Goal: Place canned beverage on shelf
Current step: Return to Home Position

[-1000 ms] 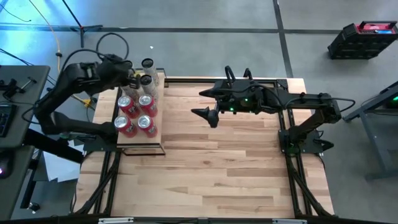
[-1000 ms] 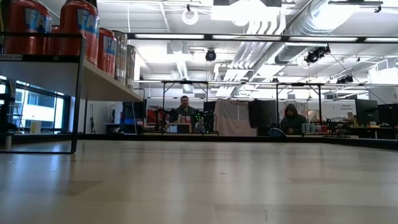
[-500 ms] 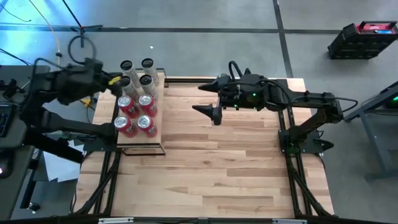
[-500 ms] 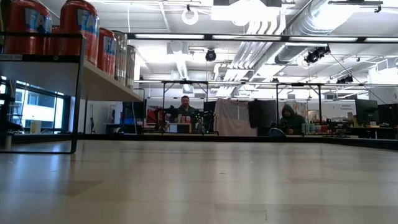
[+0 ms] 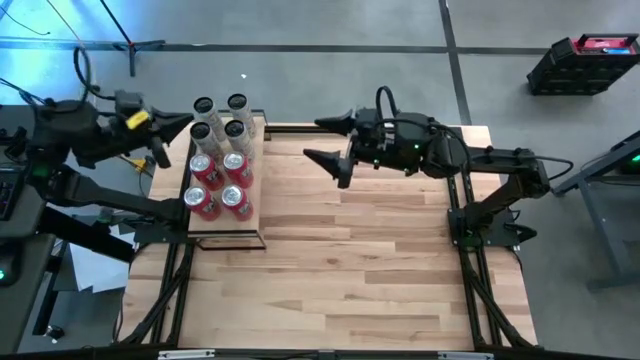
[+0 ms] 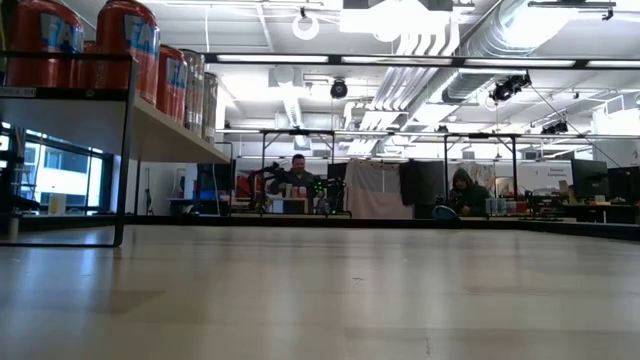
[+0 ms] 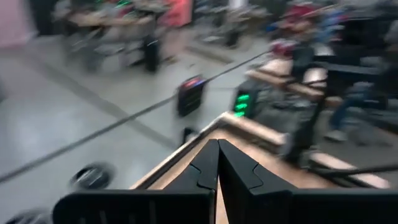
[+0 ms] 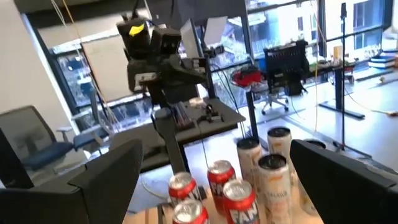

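From above, the narrow pale-wood shelf with a thin black frame (image 5: 226, 230) stands at the table's left edge. It carries four red soda cans (image 5: 220, 185) on its near half and four white-and-yellow cans (image 5: 219, 117) on its far half. The left gripper (image 5: 180, 126) hangs just left of the shelf, off the table, and the right gripper (image 5: 328, 145) hovers over the far middle.

At table level, the cans stand upright on the raised board.

The left wrist camera shows its fingers pressed together, holding nothing.

The right wrist camera shows its fingers wide apart and empty, facing the cans.

Stocking looks finished, and parking the arms seems to be the step in hand. The next move calls for folding both arms back clear of the cans.
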{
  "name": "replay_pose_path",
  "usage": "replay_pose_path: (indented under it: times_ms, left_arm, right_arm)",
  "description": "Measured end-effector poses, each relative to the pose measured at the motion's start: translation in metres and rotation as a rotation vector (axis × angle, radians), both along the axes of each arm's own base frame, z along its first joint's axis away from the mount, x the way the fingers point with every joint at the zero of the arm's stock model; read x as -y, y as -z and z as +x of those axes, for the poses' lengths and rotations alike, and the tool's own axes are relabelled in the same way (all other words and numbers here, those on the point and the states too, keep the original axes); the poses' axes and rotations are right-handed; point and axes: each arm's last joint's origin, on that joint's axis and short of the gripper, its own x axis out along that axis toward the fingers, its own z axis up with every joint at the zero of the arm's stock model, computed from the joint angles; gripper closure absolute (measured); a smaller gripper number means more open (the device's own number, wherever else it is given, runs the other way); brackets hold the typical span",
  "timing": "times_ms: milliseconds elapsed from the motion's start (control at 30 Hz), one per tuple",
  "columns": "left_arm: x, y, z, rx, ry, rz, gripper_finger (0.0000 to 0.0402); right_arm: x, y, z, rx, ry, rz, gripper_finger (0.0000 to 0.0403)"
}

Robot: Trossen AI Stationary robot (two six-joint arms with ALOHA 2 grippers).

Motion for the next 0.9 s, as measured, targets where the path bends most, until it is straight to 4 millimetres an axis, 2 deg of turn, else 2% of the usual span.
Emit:
replay_pose_path:
  times_ms: [133, 300, 500, 600, 800, 900]
  left_arm:
    - [0.006, -0.001, 0.009, 0.116, 0.214, 0.088, 0.0401]
    - [0.014, 0.007, 0.02, 0.281, 0.495, 0.181, 0.0401]
    - [0.02, 0.02, 0.019, 0.363, 0.705, 0.212, 0.0401]
    - [0.02, 0.023, 0.015, 0.355, 0.719, 0.232, 0.0401]
    - [0.017, 0.025, 0.011, 0.321, 0.594, 0.311, 0.0401]
    - [0.016, 0.024, 0.011, 0.355, 0.568, 0.207, 0.0401]
  right_arm:
    - [0.0, -0.005, -0.001, 0.048, 0.0, 0.001, 0.0011]
    - [0.0, -0.009, -0.001, 0.112, -0.011, 0.088, 0.0011]
    - [0.002, -0.009, -0.001, 0.111, 0.02, 0.078, 0.0011]
    - [0.004, -0.011, -0.002, 0.139, 0.057, 0.095, 0.0011]
    - [0.011, -0.008, -0.005, 0.097, 0.321, 0.071, 0.0011]
    - [0.013, -0.006, -0.006, 0.077, 0.409, 0.06, 0.0011]
